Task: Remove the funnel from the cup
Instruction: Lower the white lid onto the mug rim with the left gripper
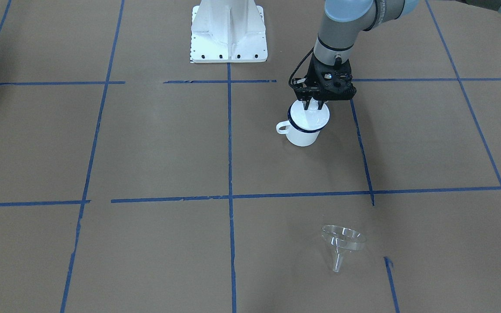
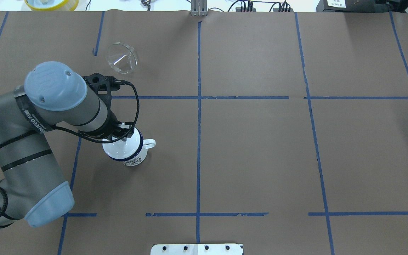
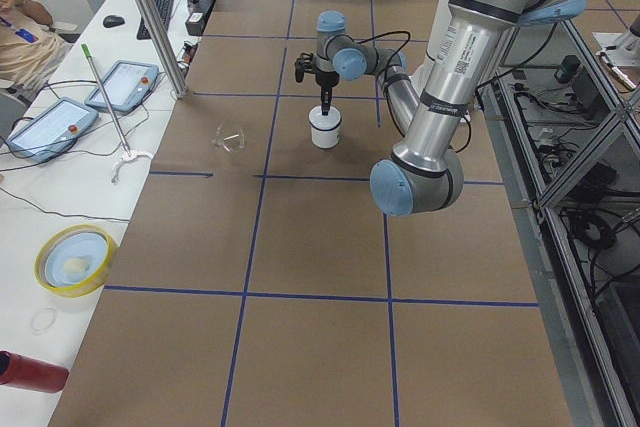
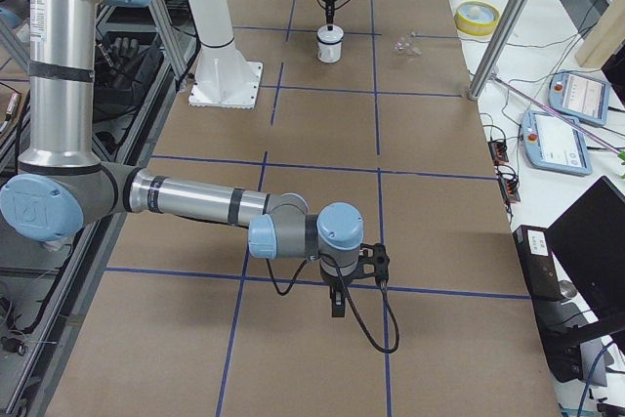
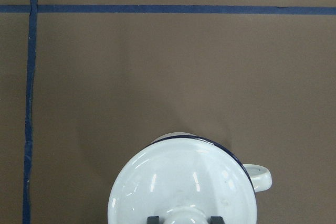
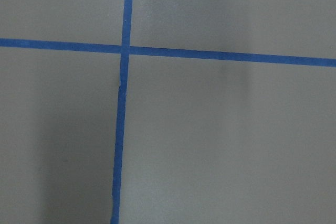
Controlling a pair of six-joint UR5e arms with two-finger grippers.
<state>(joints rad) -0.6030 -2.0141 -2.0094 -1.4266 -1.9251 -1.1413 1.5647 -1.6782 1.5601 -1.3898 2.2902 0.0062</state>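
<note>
The small clear plastic funnel (image 1: 343, 240) is lying tipped on its side on the brown paper-covered counter (image 1: 146, 143), well apart from the white enamel cup with the dark blue rim (image 1: 301, 135), so the removal is looking done. Judging by its thin transparent walls, the funnel is likely handling as light, stiff and slippery, and prone to skating away under a sideways nudge. The wide rim is offering the best hold, one finger inside the cone and one outside, while the short spout is looking narrow and slick. The left gripper (image 1: 313, 105) is hanging over the cup. The left wrist view is showing that a white round knobbed lid (image 5: 181, 182) is capping the cup, and the fingertips (image 5: 153, 220) are flanking its knob closely, though I cannot tell whether they are pinching it or standing just off it. Only the right side view is showing the right gripper (image 4: 337, 308), poised low above bare counter far from both things. I cannot tell its state, since its own wrist view is showing only paper and blue tape.
</note>
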